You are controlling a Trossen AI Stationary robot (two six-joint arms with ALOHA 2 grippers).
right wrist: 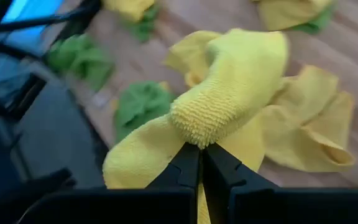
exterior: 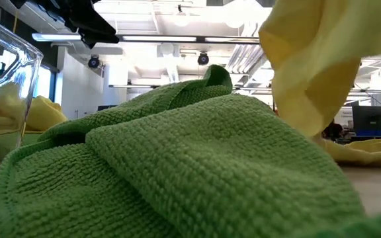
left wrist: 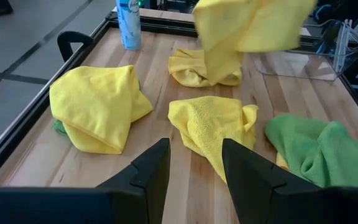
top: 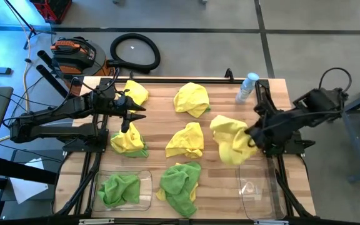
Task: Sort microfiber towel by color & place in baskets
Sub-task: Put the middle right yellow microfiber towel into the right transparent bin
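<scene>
Your right gripper [right wrist: 200, 149] was clamped on a yellow towel [top: 229, 140], lifted near the table's [top: 217, 187] right edge.
The cloth hung from the closed fingers just beyond the empty basket [top: 259, 195] at the right front corner; your left gripper [left wrist: 194, 163] hovered, fingers apart, by the left edge.

Fuzzy looped-pile cloth towels [exterior: 177, 165] lie on a matt wooden table [top: 217, 187] beside seemingly glossy clear-plastic baskets [top: 258, 200].

Yellow towels [top: 191, 99], green towels [top: 181, 182]
</scene>
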